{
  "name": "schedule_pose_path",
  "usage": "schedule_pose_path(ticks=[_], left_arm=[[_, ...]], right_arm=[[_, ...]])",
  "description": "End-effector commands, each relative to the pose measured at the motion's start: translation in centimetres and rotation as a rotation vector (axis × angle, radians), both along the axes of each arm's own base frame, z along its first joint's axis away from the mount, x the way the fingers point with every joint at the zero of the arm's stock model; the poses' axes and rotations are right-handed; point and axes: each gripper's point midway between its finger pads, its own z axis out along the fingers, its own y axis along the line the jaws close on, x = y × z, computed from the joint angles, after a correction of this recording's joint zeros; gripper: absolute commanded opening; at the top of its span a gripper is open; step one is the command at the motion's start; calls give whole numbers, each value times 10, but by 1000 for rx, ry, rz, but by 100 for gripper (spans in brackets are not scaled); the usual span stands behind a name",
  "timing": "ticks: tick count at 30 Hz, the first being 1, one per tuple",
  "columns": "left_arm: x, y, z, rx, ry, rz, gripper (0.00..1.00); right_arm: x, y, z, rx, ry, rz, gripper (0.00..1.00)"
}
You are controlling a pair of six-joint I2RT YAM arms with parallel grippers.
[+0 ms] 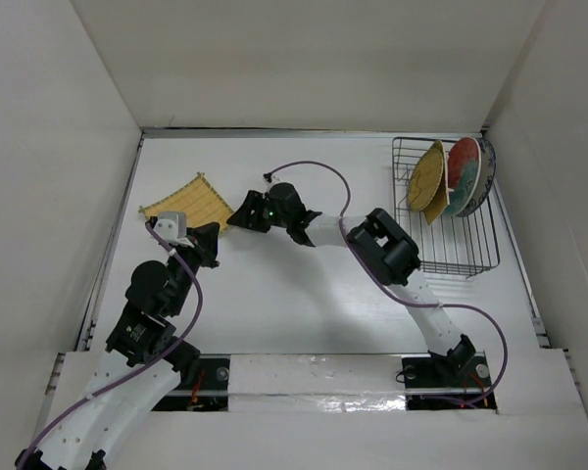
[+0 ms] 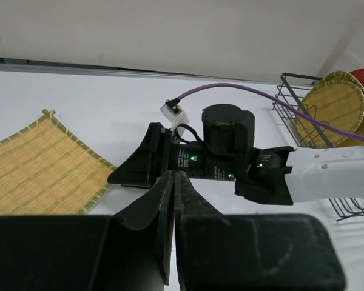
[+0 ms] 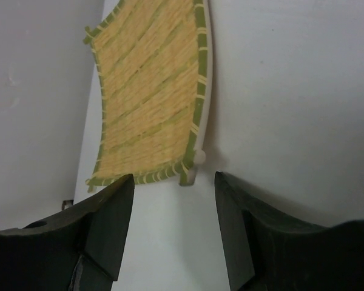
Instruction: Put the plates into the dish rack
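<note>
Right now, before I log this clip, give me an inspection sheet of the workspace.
Surface: white table, no spills seen.
Job's things: square yellow woven bamboo plate lies flat, far left; dark wire dish rack, far right, holds a round yellow bamboo plate, a red-and-teal ceramic plate and a blue-and-white patterned plate on edge.
Clutter: nothing seen.
Tools: left tool shut, empty; right tool open, aimed at the square plate's corner, not touching.
Cables: purple cables loop along both arms.
Surroundings: white walls on three sides.
</note>
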Motion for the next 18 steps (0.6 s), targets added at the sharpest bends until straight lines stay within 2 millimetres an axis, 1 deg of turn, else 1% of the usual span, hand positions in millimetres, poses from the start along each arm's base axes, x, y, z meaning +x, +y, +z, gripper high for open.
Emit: schedule_pose_path(ticks=[1,2,3,4,5,6,9,10,11,12,14,15,16,18], left_arm=[[0,3,19,-11,-54,11,0],[0,3,20,-14,-56,8,0],[0,3,20,-14,-56,8,1],[0,2,20,-13,-55,6,1],[0,2,21,-14,-57,6,1],[-1,3,22,-15,-62,6,1],[-2,3,23,-17,-69,5,1],[-2,3,25,-20,-71,5,1],[-2,3,24,-19,-72,3,1],[-3,3,25,-20,-75,2,1],[-3,3,26,-22,-77,0,1],[-4,4,27,-25,-83,1,1],[-5,4,28,-25,-86,2,1],[-7,7,32,-33,-100,7,1]], right_arm=[[5,18,4,51,34,-10,61],[8,19,3,45,35,-20,61],[11,19,-4,34,42,-29,61],[16,23,0,36,42,-38,60],[17,24,-1,36,48,-40,60],[18,25,-11,28,64,-41,60],[21,30,-6,47,76,-46,60],[23,29,-11,33,84,-58,60],[24,29,-11,27,87,-63,60],[27,31,-5,32,81,-66,59],[28,31,-12,12,100,-75,54],[31,34,-6,19,95,-73,51],[30,33,-10,4,107,-72,43],[30,33,-10,-1,111,-72,37]])
